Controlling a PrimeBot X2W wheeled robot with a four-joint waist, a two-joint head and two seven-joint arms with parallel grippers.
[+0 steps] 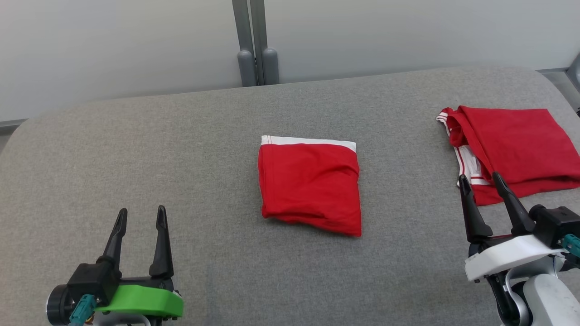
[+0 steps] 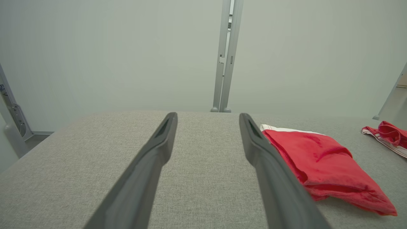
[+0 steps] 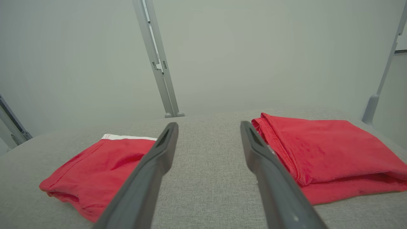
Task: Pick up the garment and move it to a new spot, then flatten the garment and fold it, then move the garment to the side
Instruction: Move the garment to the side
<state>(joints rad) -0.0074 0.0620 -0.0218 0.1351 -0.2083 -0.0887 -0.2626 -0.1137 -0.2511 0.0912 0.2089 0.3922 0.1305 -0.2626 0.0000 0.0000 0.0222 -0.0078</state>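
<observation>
A wide table covered in grey woven fabric, with rounded far corners, takes up most of the head view. Behind it stands a pale wall, split by a grey upright post whose foot meets the table's far edge near the middle.

At the centre of the table lies the red garment, folded into a compact, roughly square packet. A white band runs along its far edge, and its near edge is a little rumpled and thicker. It lies flat on the cloth, with nothing on it and nothing touching it.

At the table's right end lies a second garment, also red with white striped trim and folded, larger and looser than the first. The two are well apart.

The left gripper sits at the lower left, fingers spread wide with nothing between them, pointing up the table. The red garment lies ahead of it and off to its right, well clear of its fingertips.

The right gripper sits at the lower right, fingers likewise spread and holding nothing. The red garment is well apart to its left. Its fingertips overlap the near left corner of the second garment; they seem to hover there, but contact cannot be judged.
</observation>
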